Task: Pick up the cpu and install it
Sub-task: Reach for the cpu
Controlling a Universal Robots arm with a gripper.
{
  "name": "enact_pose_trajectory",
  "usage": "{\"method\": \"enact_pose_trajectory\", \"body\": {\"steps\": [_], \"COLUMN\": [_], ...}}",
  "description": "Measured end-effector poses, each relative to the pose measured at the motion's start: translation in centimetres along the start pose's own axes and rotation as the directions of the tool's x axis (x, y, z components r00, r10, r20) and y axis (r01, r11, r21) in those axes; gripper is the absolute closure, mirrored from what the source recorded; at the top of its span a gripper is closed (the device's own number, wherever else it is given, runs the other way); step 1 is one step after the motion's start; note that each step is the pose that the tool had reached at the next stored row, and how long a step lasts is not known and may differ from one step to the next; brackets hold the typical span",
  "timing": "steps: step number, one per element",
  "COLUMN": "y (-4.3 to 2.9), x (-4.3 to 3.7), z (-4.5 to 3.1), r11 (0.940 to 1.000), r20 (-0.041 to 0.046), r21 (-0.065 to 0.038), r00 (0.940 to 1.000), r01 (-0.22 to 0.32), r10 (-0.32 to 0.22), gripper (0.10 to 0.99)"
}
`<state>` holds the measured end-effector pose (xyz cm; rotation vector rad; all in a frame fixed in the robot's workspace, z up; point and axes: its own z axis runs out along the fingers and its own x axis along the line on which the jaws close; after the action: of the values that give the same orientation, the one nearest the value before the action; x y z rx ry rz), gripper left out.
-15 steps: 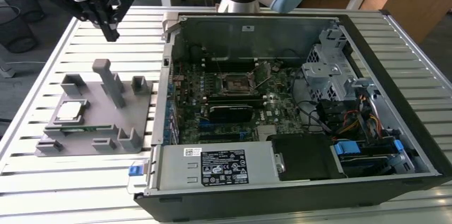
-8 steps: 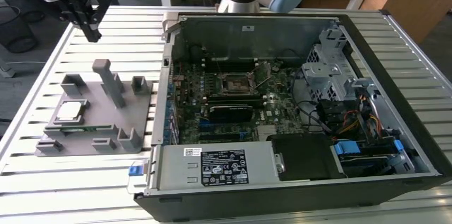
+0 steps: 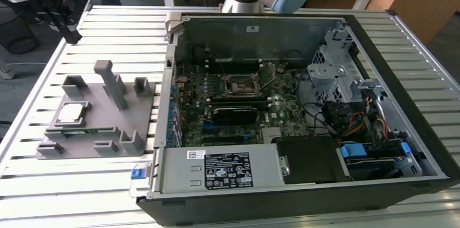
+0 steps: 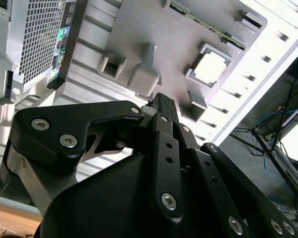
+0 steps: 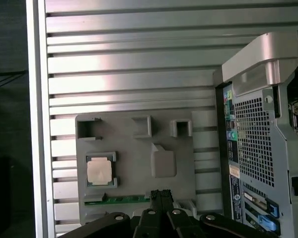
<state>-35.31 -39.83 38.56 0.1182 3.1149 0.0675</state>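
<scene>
Fingers (image 5: 165,197) pressed together, empty, hovering above the tabletop (image 3: 115,28). The cpu (image 3: 70,112) sits in its grey holder (image 3: 137,125), six o'clock from them in the exterior view.

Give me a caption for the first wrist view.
Looking past the shut jaws at the cpu seated in its grey tray on the slatted table.

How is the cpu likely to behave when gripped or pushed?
The cpu is a thin, flat, metal-topped square, so probably stiff and light. Its smooth top may be slippery. It sits in a recess of the grey holder, so a push likely won't slide it.
</scene>
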Motion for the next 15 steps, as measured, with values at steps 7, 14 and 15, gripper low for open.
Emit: {"method": "enact_pose_trajectory", "body": {"steps": [7,14,15], "y": [-0.24,-0.49,-0.52], "x": [3.18,6.37,6.78], "z": [0.01,0.00,-0.01], "r11": [1.0000,1.0000,1.0000], "r20": [0.0000,0.0001,-0.0001], "r21": [0.000,0.000,0.000], "r00": [1.0000,1.0000,1.0000], "r01": [0.000,0.000,0.000], "r10": [0.000,0.000,0.000], "gripper": [0.980,0.980,0.980]}}
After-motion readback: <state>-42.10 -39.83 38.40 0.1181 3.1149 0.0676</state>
